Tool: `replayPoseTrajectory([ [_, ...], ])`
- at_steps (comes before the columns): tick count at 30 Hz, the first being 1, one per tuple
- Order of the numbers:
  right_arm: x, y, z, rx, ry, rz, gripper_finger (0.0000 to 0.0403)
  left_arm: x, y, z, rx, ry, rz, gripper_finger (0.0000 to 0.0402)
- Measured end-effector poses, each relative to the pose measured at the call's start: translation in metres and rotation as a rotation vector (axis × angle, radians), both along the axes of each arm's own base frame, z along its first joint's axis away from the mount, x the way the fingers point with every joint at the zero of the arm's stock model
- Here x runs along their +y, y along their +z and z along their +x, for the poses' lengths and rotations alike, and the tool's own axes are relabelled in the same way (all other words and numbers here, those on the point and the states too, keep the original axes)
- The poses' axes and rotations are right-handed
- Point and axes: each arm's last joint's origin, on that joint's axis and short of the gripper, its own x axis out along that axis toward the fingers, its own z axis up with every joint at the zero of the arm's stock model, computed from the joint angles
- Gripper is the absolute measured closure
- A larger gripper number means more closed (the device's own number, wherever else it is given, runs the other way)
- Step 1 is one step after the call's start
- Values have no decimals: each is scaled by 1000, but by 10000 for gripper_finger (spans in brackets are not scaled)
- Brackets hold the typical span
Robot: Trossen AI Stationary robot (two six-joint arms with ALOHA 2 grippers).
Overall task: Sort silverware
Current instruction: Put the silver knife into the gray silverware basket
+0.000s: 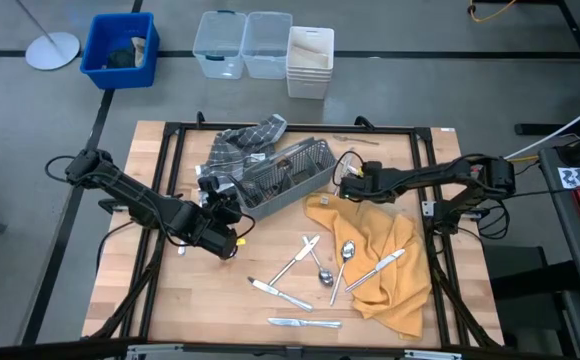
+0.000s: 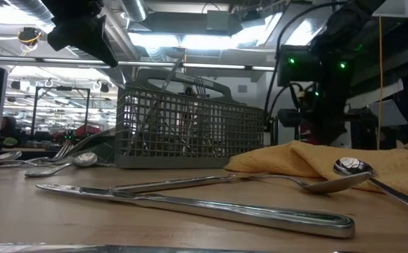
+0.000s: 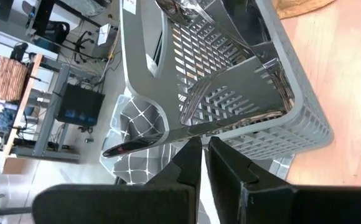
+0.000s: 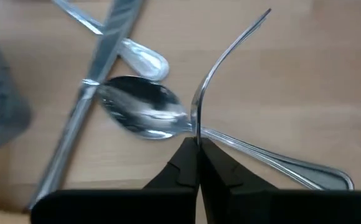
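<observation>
Fork (image 4: 221,65) in shut right claw (image 4: 197,146)

From my station, the caddy (image 3: 230,93) runs past the left wrist picture's edges, and I can't make out which pieces stand inside it. In the right wrist view, the knife (image 4: 87,93) is cut off at the top. Low down, the nearest knife (image 2: 190,204) looks sharp, but the far spoons (image 2: 56,163) blur together.
</observation>
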Motion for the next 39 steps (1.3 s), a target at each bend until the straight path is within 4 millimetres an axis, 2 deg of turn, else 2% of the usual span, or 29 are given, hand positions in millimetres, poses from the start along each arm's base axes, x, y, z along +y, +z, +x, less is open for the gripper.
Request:
replayPoseTrajectory([
  [11, -3, 37, 19, 98, 205, -33, 399, 2, -1, -4, -25, 51, -18, 382],
  [15, -3, 50, 23, 117, 268, 2, 399, 2, -1, -5, -48, 82, -32, 382],
  [24, 26, 74, 41, 103, 493, -12, 400, 3, -1, -6, -90, 120, -56, 382],
  [29, 48, 98, 52, 63, 563, -136, 400, 3, -1, -6, -126, 147, -75, 382],
  [33, 61, 117, 62, 24, 580, -344, 399, 3, -1, -6, -148, 164, -88, 382],
  [36, 67, 127, 71, -22, 564, -517, 397, 3, -1, -7, -168, 178, -98, 382],
  [39, 67, 131, 82, -83, 571, -611, 398, 3, -1, -7, -192, 196, -111, 383],
])
